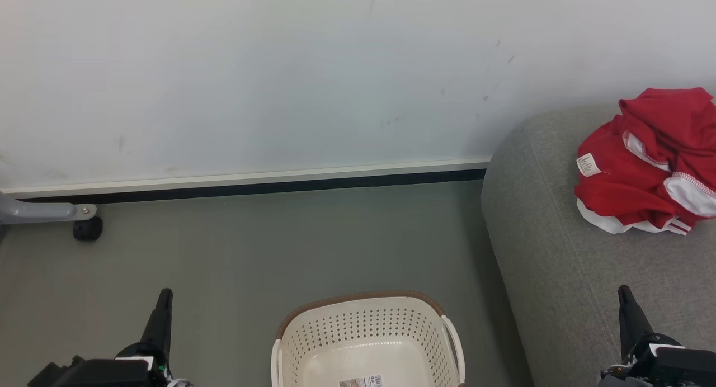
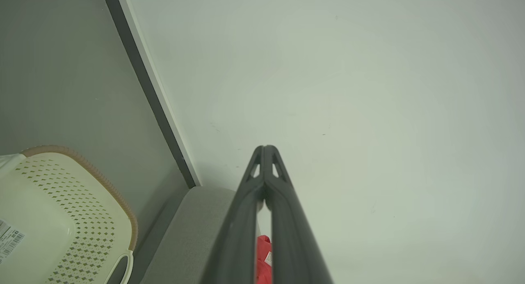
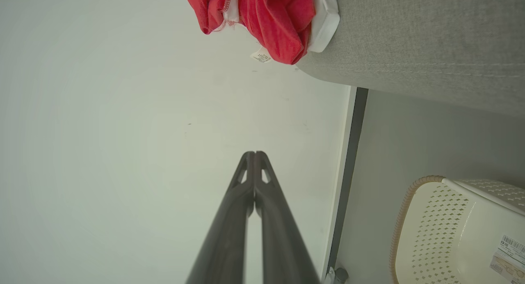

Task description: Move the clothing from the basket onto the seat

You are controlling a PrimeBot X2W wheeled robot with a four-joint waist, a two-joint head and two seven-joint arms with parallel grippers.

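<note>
The clothing (image 1: 643, 163) lies in a crumpled red heap on the sofa (image 1: 548, 264), toward its far edge by the wall and well apart from the basket (image 1: 363, 325). The basket stands on the floor just beside the sofa's front. What shows of the basket's inside is bare apart from a paper label (image 1: 362, 382), and both wrist views give the same bare bottom. Its nearest part is cut off by the head view's edge. The left tool (image 1: 164, 297) and the right tool (image 1: 625, 295) each have their fingers pressed together and hold nothing, the left over the floor, the right over the sofa. I judge the moving done, so the step in hand is a check. Look down into the hidden near part of the basket before calling it finished. The heap looks settled, so nudging it would only risk tipping it toward the wall.
</note>
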